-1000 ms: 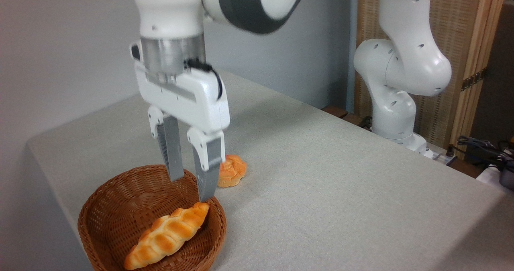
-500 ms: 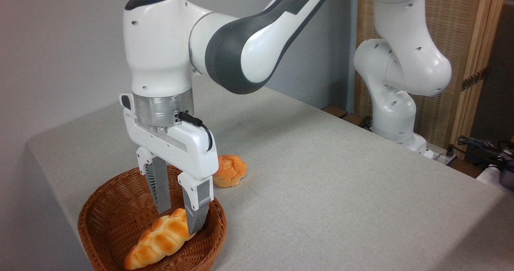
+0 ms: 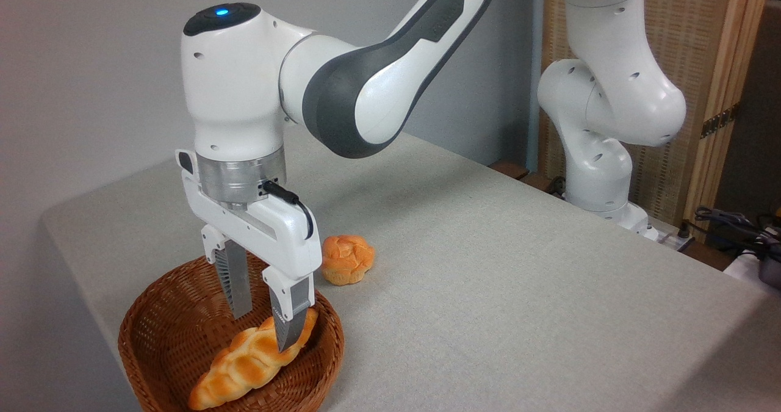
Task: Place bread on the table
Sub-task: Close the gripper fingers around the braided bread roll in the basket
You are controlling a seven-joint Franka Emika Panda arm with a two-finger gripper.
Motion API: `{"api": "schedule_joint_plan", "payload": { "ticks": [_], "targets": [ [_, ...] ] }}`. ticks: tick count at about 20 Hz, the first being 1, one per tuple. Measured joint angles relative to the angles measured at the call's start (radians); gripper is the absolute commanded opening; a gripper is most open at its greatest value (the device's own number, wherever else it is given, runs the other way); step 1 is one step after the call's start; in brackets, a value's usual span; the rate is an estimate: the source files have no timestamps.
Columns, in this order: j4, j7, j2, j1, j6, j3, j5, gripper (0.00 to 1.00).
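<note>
The bread (image 3: pixel 235 369), a long braided golden loaf, lies slanted inside the round brown wicker basket (image 3: pixel 129 339) at the lower left. My gripper (image 3: pixel 263 331) points straight down into the basket and is open. One finger stands behind the loaf's upper part and the other in front of it, hiding a piece of the loaf. Whether the fingers touch the loaf is not clear. The table (image 3: pixel 488 278) is covered in light grey-beige cloth and carries the basket near its front-left corner.
A small round orange bun (image 3: pixel 348 259) sits on the cloth just right of the basket's far rim. The arm's white base (image 3: pixel 601 180) stands at the table's far right edge, with cables (image 3: pixel 732 223) beside it.
My gripper has come down into the basket and shifted slightly left. Its fingers have gone from above the loaf's tip to straddling the loaf. The loaf and bun have not moved.
</note>
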Motion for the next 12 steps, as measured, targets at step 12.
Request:
{"api": "schedule_joint_plan", "payload": {
  "ticks": [12],
  "targets": [
    [-0.012,0.017,0.039,-0.001,0.032,-0.021,0.030,0.71]
  ]
}}
